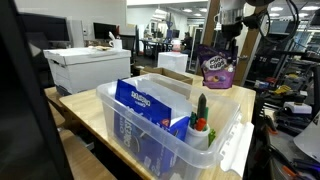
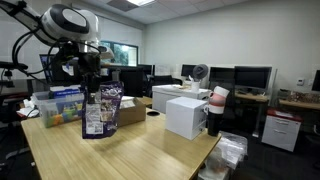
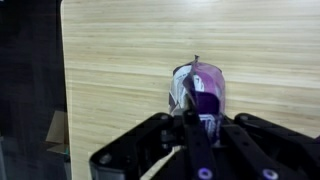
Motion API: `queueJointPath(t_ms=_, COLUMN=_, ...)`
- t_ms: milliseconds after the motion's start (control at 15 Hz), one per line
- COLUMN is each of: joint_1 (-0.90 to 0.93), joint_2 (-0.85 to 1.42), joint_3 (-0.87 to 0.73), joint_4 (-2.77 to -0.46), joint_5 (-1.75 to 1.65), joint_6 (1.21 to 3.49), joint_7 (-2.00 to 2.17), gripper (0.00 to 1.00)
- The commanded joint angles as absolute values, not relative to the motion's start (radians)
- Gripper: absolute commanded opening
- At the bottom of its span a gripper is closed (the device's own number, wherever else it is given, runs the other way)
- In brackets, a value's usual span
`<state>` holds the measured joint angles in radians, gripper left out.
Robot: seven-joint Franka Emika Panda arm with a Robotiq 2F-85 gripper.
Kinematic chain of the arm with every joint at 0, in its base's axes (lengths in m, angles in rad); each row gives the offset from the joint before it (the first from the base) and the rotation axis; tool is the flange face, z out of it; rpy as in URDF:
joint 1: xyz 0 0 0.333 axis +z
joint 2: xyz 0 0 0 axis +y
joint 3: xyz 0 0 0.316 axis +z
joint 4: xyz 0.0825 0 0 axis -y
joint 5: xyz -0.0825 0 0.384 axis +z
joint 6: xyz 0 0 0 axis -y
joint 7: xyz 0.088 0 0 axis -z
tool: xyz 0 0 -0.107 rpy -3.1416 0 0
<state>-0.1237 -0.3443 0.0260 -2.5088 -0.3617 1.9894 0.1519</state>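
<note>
Covering purple bag (image 3: pixel 203 92) top: end effector (image 3: pixel 196 120)

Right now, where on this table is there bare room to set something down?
Bare wood runs from the purple bag in the gripper to the near edge of the table and the white box. Crowded behind the bag: clear bin and cardboard box.

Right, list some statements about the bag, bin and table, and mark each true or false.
1. The jaws are shut on the top of the purple bag. True.
2. The bag lies in the clear bin. False: it is outside the bin, over the table.
3. A blue box stands in the bin. True.
4. The table is glass. False: its top is wood.
</note>
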Motion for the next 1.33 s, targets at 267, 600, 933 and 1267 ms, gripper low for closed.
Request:
queueJointPath(t_ms=267, joint_1=-0.068, joint_2=-0.346, joint_3=0.099, joint_4=-2.366, joint_5=-0.421, joint_6=1.847, joint_7=0.247, gripper=0.02)
queueJointPath(t_ms=600, joint_1=-0.031, joint_2=-0.337, joint_3=0.141, joint_4=-2.277, joint_5=-0.42, joint_6=1.777, joint_7=0.304, gripper=0.02)
queueJointPath(t_ms=933, joint_1=0.014, joint_2=-0.336, joint_3=0.188, joint_4=-2.215, joint_5=-0.413, joint_6=1.724, joint_7=0.355, gripper=0.02)
queueJointPath(t_ms=1267, joint_1=0.07, joint_2=-0.345, joint_3=0.235, joint_4=-2.166, joint_5=-0.381, joint_6=1.669, joint_7=0.397, gripper=0.02)
